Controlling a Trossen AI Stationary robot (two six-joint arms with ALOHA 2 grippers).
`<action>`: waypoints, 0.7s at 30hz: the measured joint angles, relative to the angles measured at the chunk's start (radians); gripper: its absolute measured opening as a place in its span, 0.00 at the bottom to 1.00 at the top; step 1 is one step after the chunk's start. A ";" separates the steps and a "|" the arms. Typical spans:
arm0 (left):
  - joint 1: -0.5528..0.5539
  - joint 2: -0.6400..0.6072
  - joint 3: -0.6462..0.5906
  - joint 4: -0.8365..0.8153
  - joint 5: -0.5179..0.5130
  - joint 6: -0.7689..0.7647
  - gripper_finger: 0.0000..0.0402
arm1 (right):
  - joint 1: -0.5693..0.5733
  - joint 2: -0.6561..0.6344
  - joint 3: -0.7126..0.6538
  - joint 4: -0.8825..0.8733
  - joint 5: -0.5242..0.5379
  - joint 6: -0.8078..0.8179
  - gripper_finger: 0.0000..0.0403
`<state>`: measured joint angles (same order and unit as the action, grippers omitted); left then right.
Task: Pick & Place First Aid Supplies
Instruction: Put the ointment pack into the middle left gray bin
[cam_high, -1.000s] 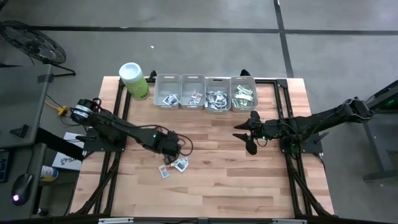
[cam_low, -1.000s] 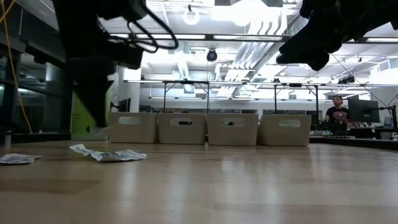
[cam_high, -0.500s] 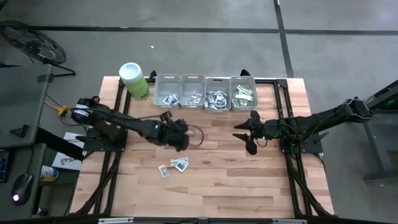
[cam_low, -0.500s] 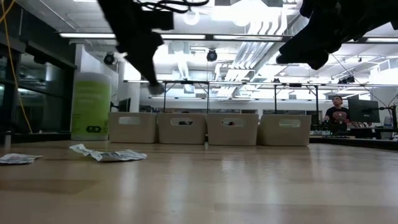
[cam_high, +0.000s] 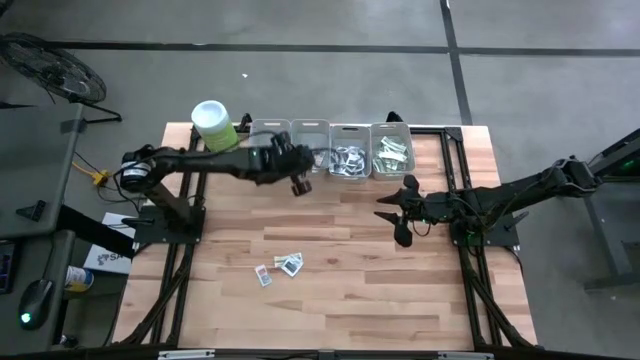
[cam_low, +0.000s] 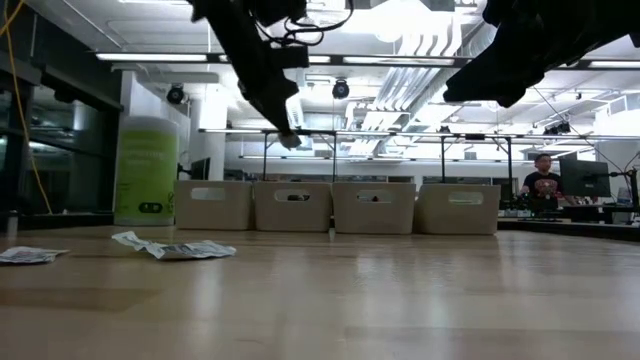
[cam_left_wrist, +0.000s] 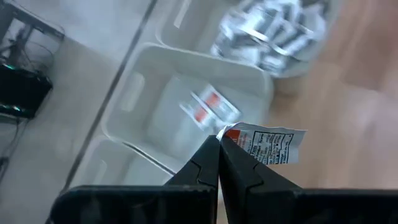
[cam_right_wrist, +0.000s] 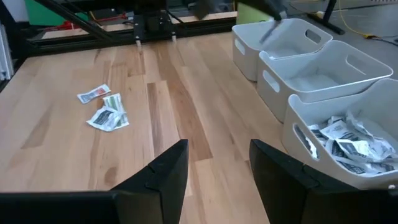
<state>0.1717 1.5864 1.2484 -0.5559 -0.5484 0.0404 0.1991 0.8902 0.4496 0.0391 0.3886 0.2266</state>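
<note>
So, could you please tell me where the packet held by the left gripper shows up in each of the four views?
High view: not discernible; left gripper is beside the grey bins.
Low view: small pale packet at the fingers' tip, upper centre-left, above the bins.
Left wrist view: red-printed packet pinched at the fingertips, over a bin.
Right wrist view: not discernible.
Shared landmark: the row of grey bins.

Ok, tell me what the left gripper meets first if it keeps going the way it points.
Likely the second grey bin, holding red-print packets. The left gripper, shut on a packet, aims into it; depth is unclear.
</note>
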 joint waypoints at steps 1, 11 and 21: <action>0.024 0.000 0.000 0.024 0.005 0.031 0.00 | 0.000 0.000 0.000 0.000 0.001 -0.002 0.41; 0.225 0.054 0.001 0.129 0.187 0.267 0.00 | 0.000 0.000 0.000 -0.001 0.002 -0.026 0.41; 0.329 0.141 0.001 0.146 0.316 0.304 0.00 | 0.000 0.000 0.000 -0.001 0.002 -0.026 0.41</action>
<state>0.5009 1.7276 1.2491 -0.4103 -0.2324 0.3441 0.1991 0.8902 0.4496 0.0383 0.3908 0.2008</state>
